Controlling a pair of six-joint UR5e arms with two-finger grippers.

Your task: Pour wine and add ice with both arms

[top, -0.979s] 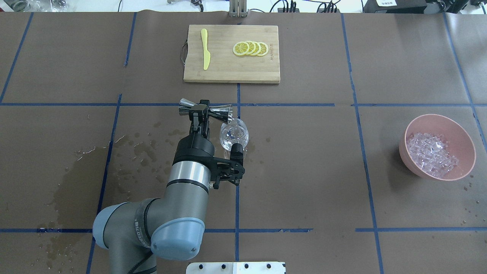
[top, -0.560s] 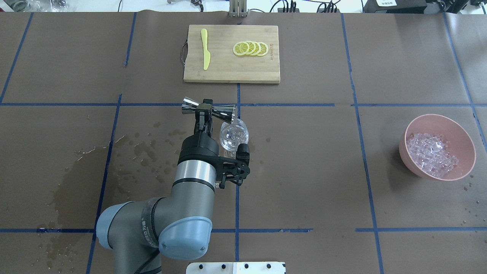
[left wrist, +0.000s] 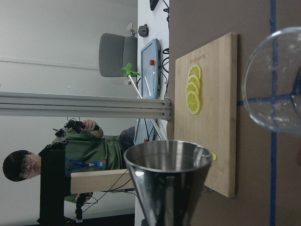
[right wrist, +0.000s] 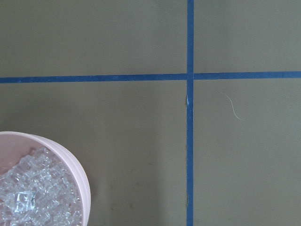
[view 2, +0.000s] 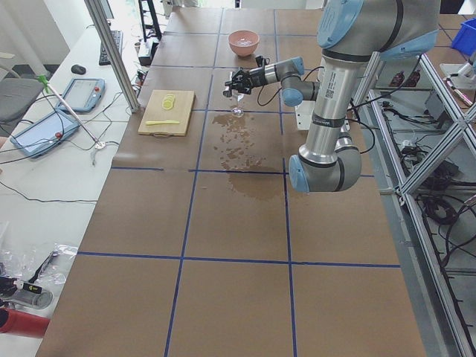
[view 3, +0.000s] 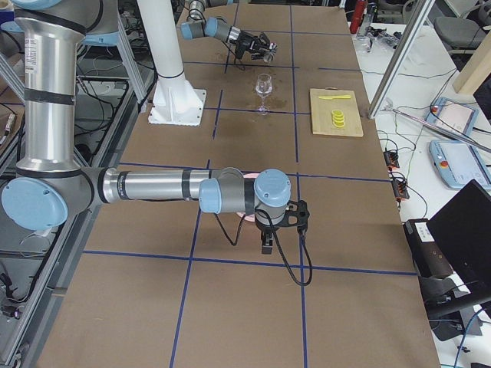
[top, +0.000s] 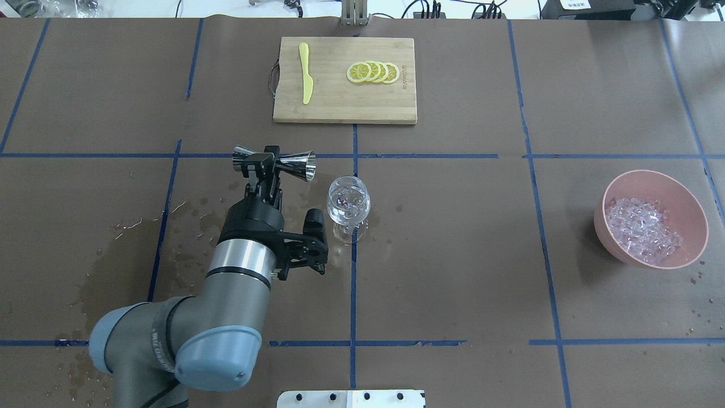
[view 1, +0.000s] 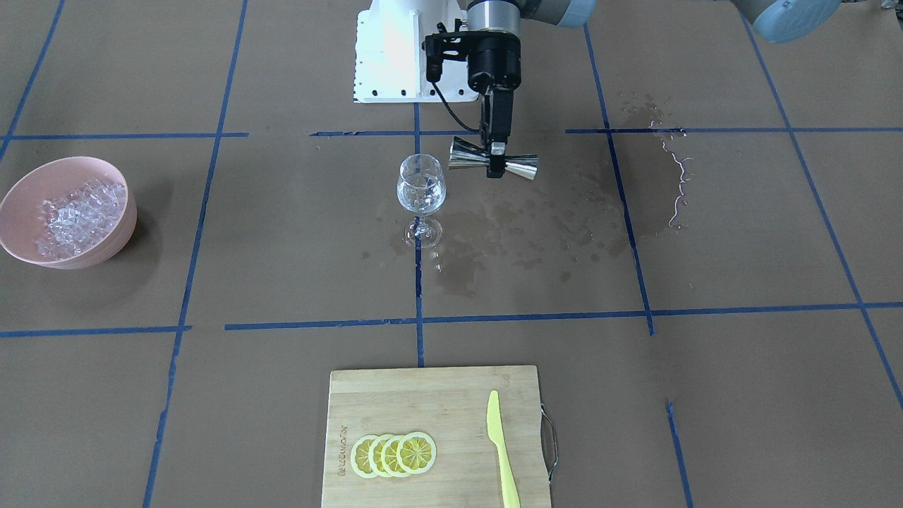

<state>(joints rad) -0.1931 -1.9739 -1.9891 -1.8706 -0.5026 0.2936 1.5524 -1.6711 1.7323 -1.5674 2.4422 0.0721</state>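
Standing by the bench (top: 453,255) right now. The left end effector (top: 265,160) is clenched on the waist of a steel jigger (top: 297,163), which it holds on its side. One mouth of the jigger faces the wine glass (top: 349,203). The jigger sits off to the glass's side with a clear gap between them, not over the rim. The glass stands upright on the blue tape line, and it looks like a little wine (view 1: 421,201) sits in the bottom of it, though with clear liquid in clear glass it's hard to be sure.

The ice (top: 643,229) is heaped in a pink bowl (top: 694,215) way over on the robot's right, well apart from the glass. The right arm (view 3: 153,186) reaches out above that area, and its wrist camera catches the bowl's edge and the cubes in one corner. The right end effector (view 3: 265,234) only shows from the side camera, so I can't tell if it's released or clenched.

At the far edge there's a bamboo cutting board (top: 344,107) with a row of overlapping lemon slices (top: 374,72) and a yellow plastic knife (top: 306,73). There are dark wet splotches (top: 113,266) on the brown cover under and beside the left arm. The left wrist view also picks up a person in a green shirt beyond the bench.
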